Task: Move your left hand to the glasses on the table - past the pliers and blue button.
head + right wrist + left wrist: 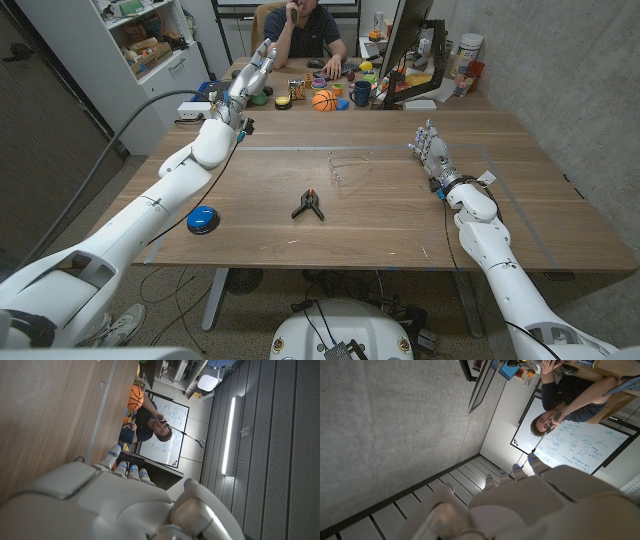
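Bench (400, 225): smooth wood grain;
Glasses (347, 166): thin clear wire frame, mid-bench;
Pliers (309, 205): black, splayed;
Blue button (202, 219): round dome;
Left hand (249, 80): raised, fingers apart — empty;
Right hand (431, 150): fingers apart, empty

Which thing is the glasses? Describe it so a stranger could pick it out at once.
Start from the wooden table and find the black pliers near its middle. Just beyond them, toward the far edge, lie the glasses, a thin clear wire-like frame that almost blends into the wood. Unlike the dark pliers and the round blue button, they are pale and see-through.
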`<action>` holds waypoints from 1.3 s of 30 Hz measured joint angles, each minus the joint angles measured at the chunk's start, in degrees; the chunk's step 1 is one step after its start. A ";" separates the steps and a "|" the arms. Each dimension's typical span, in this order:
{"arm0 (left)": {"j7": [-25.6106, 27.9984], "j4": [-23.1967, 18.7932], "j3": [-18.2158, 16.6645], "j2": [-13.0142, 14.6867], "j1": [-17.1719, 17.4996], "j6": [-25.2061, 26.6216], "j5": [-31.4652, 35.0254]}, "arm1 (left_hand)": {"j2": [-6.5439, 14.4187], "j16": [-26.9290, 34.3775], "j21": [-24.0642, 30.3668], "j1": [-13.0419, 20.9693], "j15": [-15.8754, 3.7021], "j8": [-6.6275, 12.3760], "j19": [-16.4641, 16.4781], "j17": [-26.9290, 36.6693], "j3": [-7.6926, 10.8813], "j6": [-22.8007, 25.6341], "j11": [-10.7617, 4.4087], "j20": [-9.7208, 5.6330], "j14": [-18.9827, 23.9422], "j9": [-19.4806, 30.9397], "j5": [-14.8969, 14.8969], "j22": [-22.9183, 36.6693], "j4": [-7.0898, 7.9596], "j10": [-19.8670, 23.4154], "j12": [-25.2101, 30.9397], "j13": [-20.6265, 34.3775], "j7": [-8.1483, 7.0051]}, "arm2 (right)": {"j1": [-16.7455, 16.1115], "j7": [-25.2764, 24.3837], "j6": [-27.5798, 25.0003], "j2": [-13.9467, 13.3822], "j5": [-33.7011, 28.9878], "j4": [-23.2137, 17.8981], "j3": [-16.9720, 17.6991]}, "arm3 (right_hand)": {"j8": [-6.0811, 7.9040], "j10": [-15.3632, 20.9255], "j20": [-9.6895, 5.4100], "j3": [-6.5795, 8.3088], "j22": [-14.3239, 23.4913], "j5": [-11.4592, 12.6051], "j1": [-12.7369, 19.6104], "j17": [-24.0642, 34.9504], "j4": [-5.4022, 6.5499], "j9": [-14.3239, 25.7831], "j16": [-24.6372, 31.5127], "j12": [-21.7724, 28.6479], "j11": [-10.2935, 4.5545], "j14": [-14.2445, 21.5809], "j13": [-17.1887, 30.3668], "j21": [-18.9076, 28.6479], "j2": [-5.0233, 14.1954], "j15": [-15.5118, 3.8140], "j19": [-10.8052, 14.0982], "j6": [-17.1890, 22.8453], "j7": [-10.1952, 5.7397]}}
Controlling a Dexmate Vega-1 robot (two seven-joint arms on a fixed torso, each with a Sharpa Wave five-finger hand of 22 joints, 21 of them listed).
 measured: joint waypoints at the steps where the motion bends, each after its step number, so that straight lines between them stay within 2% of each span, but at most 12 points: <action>1: -0.26 -0.34 0.33 0.15 -0.30 0.81 1.32 | 0.00 -0.02 -0.14 0.00 0.11 0.00 0.00 0.00 0.14 0.08 0.00 0.00 0.11 0.00 0.00 0.00 -0.14 0.00 0.00 0.00 -0.08 | 0.00 0.08 0.09 0.02 0.01 0.03 0.02 | 0.00 0.00 0.00 0.00 0.00 0.00 0.00 0.00 0.00 0.00 0.00 0.00 0.00 0.00 0.00 0.00 0.00 0.00 0.00 0.00 0.00; 5: -1.02 -1.46 1.62 0.65 -1.39 2.43 4.00 | 0.21 -0.02 -0.45 0.69 0.38 0.00 -0.77 0.00 0.04 -0.11 0.00 0.16 0.08 0.00 0.43 0.00 -0.24 0.00 0.00 0.00 -1.76 | 0.00 0.29 0.37 0.05 0.10 0.04 0.07 | 0.00 0.13 0.00 0.00 0.00 0.00 0.00 0.00 0.00 0.00 0.00 0.00 0.13 0.00 0.00 0.00 0.00 0.00 0.00 0.00 0.00; 8: -2.02 -1.99 2.51 0.99 -2.17 3.56 5.83 | 0.35 -0.02 -0.64 1.16 0.74 0.00 -1.44 0.00 -0.09 -0.12 0.07 0.83 0.17 0.07 0.90 0.00 -0.38 -0.01 0.00 0.00 -3.39 | 0.00 0.46 0.60 0.07 0.18 0.04 0.09 | 0.00 0.20 0.00 0.00 0.00 0.00 0.00 0.00 0.00 0.00 0.00 0.00 0.20 0.00 0.00 -0.14 0.00 0.00 0.00 0.00 0.00; 10: -2.89 -2.32 3.21 1.22 -2.72 4.22 7.00 | 0.30 -0.02 -0.84 1.21 1.05 0.00 -1.77 0.04 -0.32 -0.03 0.67 1.15 0.05 0.30 1.06 0.00 -0.60 0.02 0.00 0.00 -4.07 | -0.02 0.56 0.74 0.07 0.22 0.04 0.09 | 0.00 0.20 0.00 0.00 0.00 0.00 0.00 0.00 0.00 0.00 0.00 0.00 0.20 0.00 0.00 -0.20 0.00 0.00 0.00 0.00 0.00; 16: -5.47 -3.17 5.16 1.81 -4.32 5.99 10.06 | 0.07 -0.37 -1.28 1.88 1.43 0.00 -2.77 0.15 -0.51 -0.34 0.67 2.16 0.25 0.30 2.12 0.15 -0.78 0.02 0.00 -0.01 -4.38 | -0.20 0.73 1.07 0.08 0.34 -0.24 0.09 | 0.00 0.20 0.00 0.00 -0.01 0.00 0.00 0.00 0.00 0.00 0.00 0.00 0.20 0.00 0.00 -0.20 0.00 0.00 0.00 0.00 0.00; 21: -7.93 -3.71 6.70 2.20 -5.52 7.34 12.87 | 0.22 -0.46 -1.28 2.47 1.43 0.00 -2.98 0.15 -0.51 -0.33 0.66 1.94 0.25 0.29 2.54 0.15 -0.78 0.02 0.00 -0.01 -4.38 | -0.52 0.81 1.28 0.08 0.44 -0.75 0.09 | 0.00 0.20 0.00 0.00 -0.01 0.00 0.00 0.00 0.00 0.00 0.00 0.00 0.20 0.00 0.00 -0.42 0.00 0.00 0.00 0.00 0.00; 28: -11.41 -4.09 7.98 2.47 -6.31 8.89 16.67 | 0.01 -0.46 -1.49 4.29 1.43 0.00 -2.98 0.14 -0.56 -0.09 0.66 1.94 0.25 0.29 3.59 -0.01 -1.64 0.02 0.00 -0.01 -4.62 | -1.00 0.85 1.38 -0.03 0.50 -1.40 0.04 | 0.00 0.20 0.00 0.00 0.00 0.00 0.00 0.00 0.00 0.00 0.00 0.00 0.20 0.00 0.00 -0.42 0.00 0.00 0.00 0.00 -0.01; 29: -11.65 -4.51 9.23 2.70 -7.05 8.99 16.92 | -0.01 -0.46 -1.49 4.37 1.43 0.00 -3.05 0.14 -0.49 -0.02 0.66 1.87 0.25 0.29 3.81 -0.01 -1.71 0.02 0.00 -0.01 -4.69 | -1.07 0.85 1.38 -0.05 0.50 -1.52 0.04 | 0.00 0.20 0.00 0.00 -0.01 0.00 0.00 0.00 0.00 0.00 0.00 0.00 0.19 0.00 0.00 -0.42 0.00 0.00 0.00 0.00 -0.01; 34: -13.58 -4.67 9.63 2.75 -7.25 9.82 19.35 | 0.05 -0.46 -1.49 5.33 1.42 0.00 -3.18 0.14 -0.50 -0.01 0.66 1.74 0.24 0.29 4.44 -0.01 -2.19 0.02 0.00 -0.01 -4.69 | -1.44 0.88 1.47 -0.13 0.59 -2.05 -0.01 | 0.00 0.19 0.00 0.00 -0.01 0.00 0.00 0.00 0.00 0.00 0.00 0.00 0.19 0.00 0.00 -0.64 0.00 0.00 0.00 0.00 -0.01; 39: -15.34 -5.11 11.73 2.84 -8.29 10.23 21.53 | -0.15 -0.46 -1.49 6.18 1.43 0.00 -3.18 0.14 -0.49 -0.01 0.66 1.74 0.24 0.29 4.66 -0.01 -2.67 0.02 0.06 -0.02 -4.68 | -1.84 0.89 1.59 -0.19 0.74 -2.57 -0.04 | 0.00 0.41 0.00 0.00 -0.01 0.00 0.00 0.00 0.00 0.00 0.00 0.00 -0.02 0.00 0.00 -0.64 0.00 0.00 0.00 0.00 -0.01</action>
